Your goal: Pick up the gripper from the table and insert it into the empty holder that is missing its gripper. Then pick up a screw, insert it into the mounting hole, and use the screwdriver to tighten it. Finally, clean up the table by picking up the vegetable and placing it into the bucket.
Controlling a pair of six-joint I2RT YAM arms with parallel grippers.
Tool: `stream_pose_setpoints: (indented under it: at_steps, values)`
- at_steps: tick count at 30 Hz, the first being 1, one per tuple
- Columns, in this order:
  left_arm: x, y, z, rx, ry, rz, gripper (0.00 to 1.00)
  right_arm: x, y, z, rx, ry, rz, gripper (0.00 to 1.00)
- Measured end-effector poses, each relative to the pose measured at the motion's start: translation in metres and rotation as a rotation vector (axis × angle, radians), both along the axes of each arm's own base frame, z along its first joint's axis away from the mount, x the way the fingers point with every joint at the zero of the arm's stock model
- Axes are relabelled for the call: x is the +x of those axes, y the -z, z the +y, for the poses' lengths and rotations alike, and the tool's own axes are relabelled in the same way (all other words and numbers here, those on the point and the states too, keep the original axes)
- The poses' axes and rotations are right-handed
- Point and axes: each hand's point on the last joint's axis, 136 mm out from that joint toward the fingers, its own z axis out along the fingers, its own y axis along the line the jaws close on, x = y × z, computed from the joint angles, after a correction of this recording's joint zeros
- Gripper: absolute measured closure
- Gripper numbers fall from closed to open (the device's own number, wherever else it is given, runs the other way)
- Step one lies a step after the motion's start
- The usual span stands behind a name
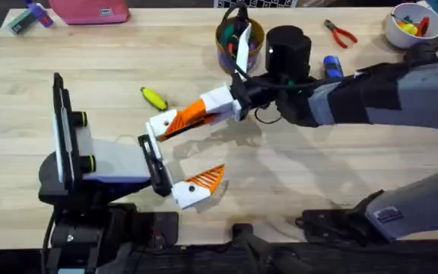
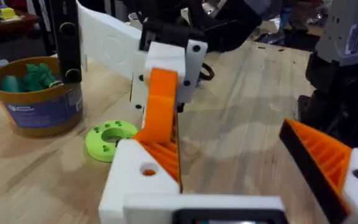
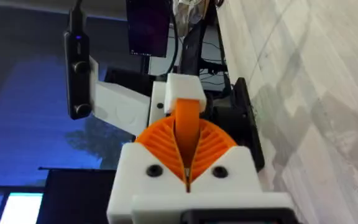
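Overhead: gripper (image 1: 187,116) is clamped in right jaws (image 1: 175,122) at holder (image 1: 158,125); left jaws (image 1: 191,156) are spread wide, empty.

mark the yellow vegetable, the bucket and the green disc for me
yellow vegetable (image 1: 154,98), overhead view, middle of its yellow body.
bucket (image 1: 224,36), overhead view, left side of its yellow-orange rim.
green disc (image 2: 110,140), left wrist view, flat ring face beside the centre hole.
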Motion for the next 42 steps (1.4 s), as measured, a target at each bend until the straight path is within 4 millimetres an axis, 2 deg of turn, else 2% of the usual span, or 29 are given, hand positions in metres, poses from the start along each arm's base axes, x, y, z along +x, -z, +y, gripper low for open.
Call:
stream_pose_setpoints:
  at_steps: [32, 34, 40, 42]
  values:
    - [0.0020, 0.0000, 0.0011, -0.002, -0.013, 0.006, 0.015, 0.0015, 0.0006, 0.0026, -0.009, 0.016, 0.009, 0.991]
    - [0.0023, 0.0000, 0.0012, -0.002, -0.015, 0.005, 0.015, 0.0014, 0.0007, 0.0026, -0.010, 0.016, 0.013, 0.905]
    - [-0.0009, 0.0000, -0.0004, -0.003, 0.005, 0.008, 0.015, 0.0054, 0.0022, 0.0057, -0.018, 0.045, 0.006, 0.072]
    - [-0.0009, 0.0000, -0.0004, -0.003, 0.005, 0.008, 0.015, 0.0058, 0.0021, 0.0059, -0.018, 0.048, 0.004, 0.014]
